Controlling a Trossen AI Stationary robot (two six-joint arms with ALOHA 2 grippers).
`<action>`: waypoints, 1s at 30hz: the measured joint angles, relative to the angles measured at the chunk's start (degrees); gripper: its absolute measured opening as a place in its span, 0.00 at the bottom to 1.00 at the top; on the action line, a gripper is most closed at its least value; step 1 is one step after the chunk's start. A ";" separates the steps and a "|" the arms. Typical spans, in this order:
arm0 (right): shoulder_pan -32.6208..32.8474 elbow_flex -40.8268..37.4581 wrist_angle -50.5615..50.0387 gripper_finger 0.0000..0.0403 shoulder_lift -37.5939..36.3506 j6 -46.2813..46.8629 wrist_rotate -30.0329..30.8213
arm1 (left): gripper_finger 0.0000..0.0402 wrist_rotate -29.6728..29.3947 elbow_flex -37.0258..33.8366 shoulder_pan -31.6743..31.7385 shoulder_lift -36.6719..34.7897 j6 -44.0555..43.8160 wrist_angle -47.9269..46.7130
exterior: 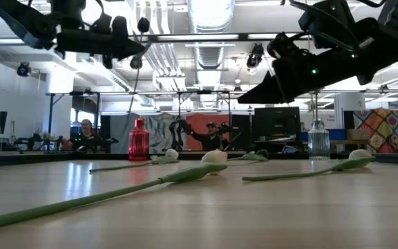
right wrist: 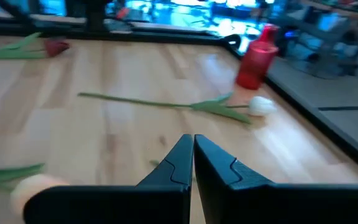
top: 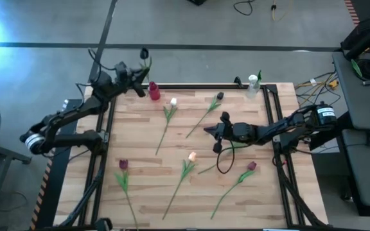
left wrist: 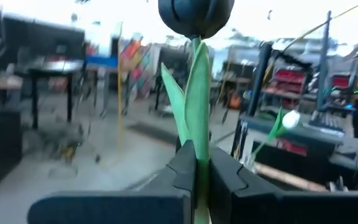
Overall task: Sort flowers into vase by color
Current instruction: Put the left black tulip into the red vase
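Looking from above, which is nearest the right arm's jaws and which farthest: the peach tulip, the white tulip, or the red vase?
From the right gripper:
1. Peach tulip, just in front, mid-table.
2. White tulip, farther back.
3. Red vase, far left corner, farthest.

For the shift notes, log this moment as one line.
left gripper: shut on black tulip, near red vase | right gripper: shut, empty, over table

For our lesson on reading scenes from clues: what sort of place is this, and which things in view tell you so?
Probably a robotics lab or workshop. A butcher-block table stands on a grey concrete floor, loose cables trail beside it, and beyond the table the low view shows exposed ceiling ducts and monitors.
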 joint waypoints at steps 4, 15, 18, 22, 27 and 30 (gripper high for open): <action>0.02 1.64 -0.04 0.02 0.00 -1.93 0.71 | 0.00 6.09 3.88 3.32 5.62 1.05 5.09; 0.02 5.75 -0.60 0.02 0.00 -3.89 1.63 | 0.00 15.57 9.84 10.98 16.77 -4.35 16.66; 0.01 6.53 -0.66 0.02 0.00 -4.71 1.63 | 0.00 16.86 9.62 12.29 18.76 -5.74 19.38; 0.00 7.37 -0.70 0.02 0.00 -5.83 1.63 | 0.00 18.80 8.71 13.48 20.42 -7.88 22.20; 0.01 7.71 -0.81 0.02 0.00 -5.92 1.63 | 0.00 19.69 7.21 13.88 20.50 -9.58 25.84; 0.00 7.71 -0.85 0.02 0.00 -5.85 1.63 | 0.00 19.73 7.14 13.94 19.64 -11.80 29.08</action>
